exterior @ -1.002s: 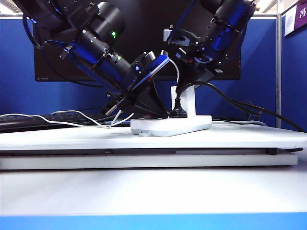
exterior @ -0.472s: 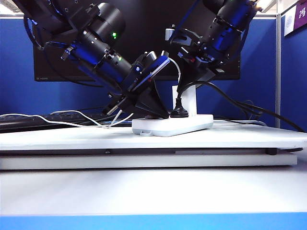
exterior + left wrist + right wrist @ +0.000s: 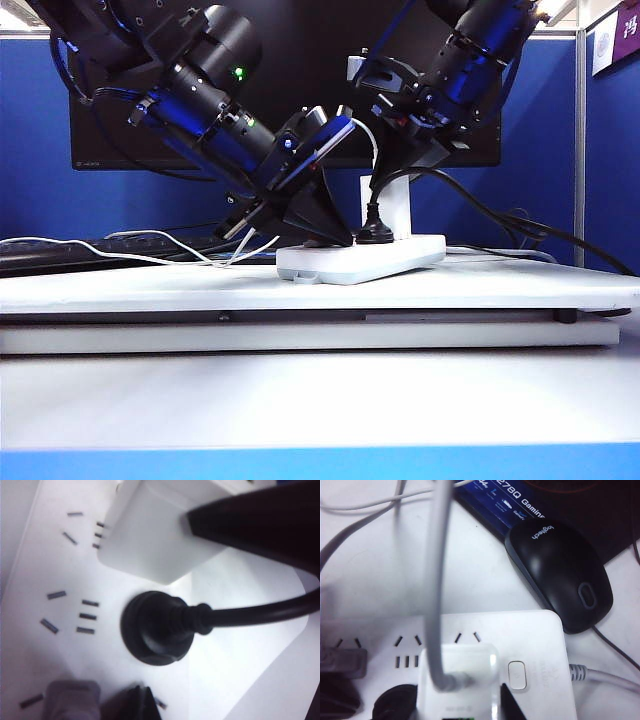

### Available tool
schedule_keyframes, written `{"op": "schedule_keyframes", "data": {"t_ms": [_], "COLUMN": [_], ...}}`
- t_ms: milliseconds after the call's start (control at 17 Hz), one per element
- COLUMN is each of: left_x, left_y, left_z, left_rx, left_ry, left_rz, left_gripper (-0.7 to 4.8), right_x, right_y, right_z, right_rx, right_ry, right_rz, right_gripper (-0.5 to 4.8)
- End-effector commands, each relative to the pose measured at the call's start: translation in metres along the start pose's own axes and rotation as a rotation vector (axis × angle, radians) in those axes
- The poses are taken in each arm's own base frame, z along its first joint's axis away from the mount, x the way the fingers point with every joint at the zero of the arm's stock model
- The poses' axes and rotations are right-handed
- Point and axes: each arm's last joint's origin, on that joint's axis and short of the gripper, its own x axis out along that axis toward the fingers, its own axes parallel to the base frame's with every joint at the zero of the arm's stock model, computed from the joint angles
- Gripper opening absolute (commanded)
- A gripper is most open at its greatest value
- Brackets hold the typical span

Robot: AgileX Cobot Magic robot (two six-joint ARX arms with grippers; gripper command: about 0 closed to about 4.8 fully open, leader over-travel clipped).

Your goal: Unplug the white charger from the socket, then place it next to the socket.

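The socket (image 3: 360, 260) is a long white power strip lying on the desk. The white charger (image 3: 385, 208) stands upright on it, its thin white cable (image 3: 437, 580) running up from its top. My right gripper (image 3: 388, 190) comes down from above and is shut on the white charger (image 3: 457, 680), with one black finger (image 3: 512, 705) against its side. My left gripper (image 3: 325, 238) is shut, and its tip (image 3: 141, 704) rests on the socket (image 3: 40, 570) beside a black round plug (image 3: 157, 627). The right gripper's finger (image 3: 265, 525) shows against the charger (image 3: 150, 540).
The thick black cable (image 3: 500, 215) of the black plug (image 3: 374, 235) trails off to the right. A small grey plug (image 3: 342, 662) sits further along the strip. A black mouse (image 3: 560, 575) lies just beyond the socket's end, near its switch (image 3: 517, 674). A monitor (image 3: 300, 80) and thin white cables (image 3: 120, 252) stand behind.
The socket, the charger and my right gripper have crept very slightly to the right. My left gripper stays pressed on the strip.
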Motion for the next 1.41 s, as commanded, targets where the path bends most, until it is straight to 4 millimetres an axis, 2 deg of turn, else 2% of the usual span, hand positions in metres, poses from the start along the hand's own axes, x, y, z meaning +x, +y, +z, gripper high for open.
{"op": "schedule_keyframes", "data": {"t_ms": [59,295,472,590,825,1061,1238,1415], "left_x": [0.007,0.007,0.007,0.008,0.008,0.008,0.008,0.009], "left_y": [0.007,0.007,0.007,0.006,0.006,0.005,0.005,0.004], "left_z": [-0.012,-0.012,-0.012,-0.012,-0.012,-0.012,-0.012,-0.013], "left_rx": [-0.024,-0.017,-0.017,-0.016,-0.015,-0.013,-0.013,-0.011], "left_ry": [0.062,0.063,0.063,0.063,0.063,0.061,0.061,0.063], "left_rz": [0.064,0.063,0.063,0.063,0.064,0.062,0.061,0.059], "left_gripper": [-0.05,-0.05,-0.05,-0.05,-0.05,-0.05,-0.05,-0.05], "right_x": [-0.016,-0.025,-0.027,-0.027,-0.027,-0.028,-0.029,-0.028], "right_y": [0.009,0.003,0.003,0.003,0.007,0.008,0.01,0.009], "right_z": [0.023,0.027,0.027,0.025,0.027,0.028,0.03,0.028], "right_rx": [0.003,-0.043,-0.012,-0.077,-0.025,-0.081,-0.007,-0.086], "right_ry": [-0.182,-0.217,-0.228,-0.198,-0.237,-0.246,-0.274,-0.249], "right_rz": [0.086,0.008,0.055,0.008,0.129,0.113,0.189,0.121], "right_gripper": [-0.01,-0.01,-0.01,-0.01,-0.01,-0.01,-0.01,-0.01]}}
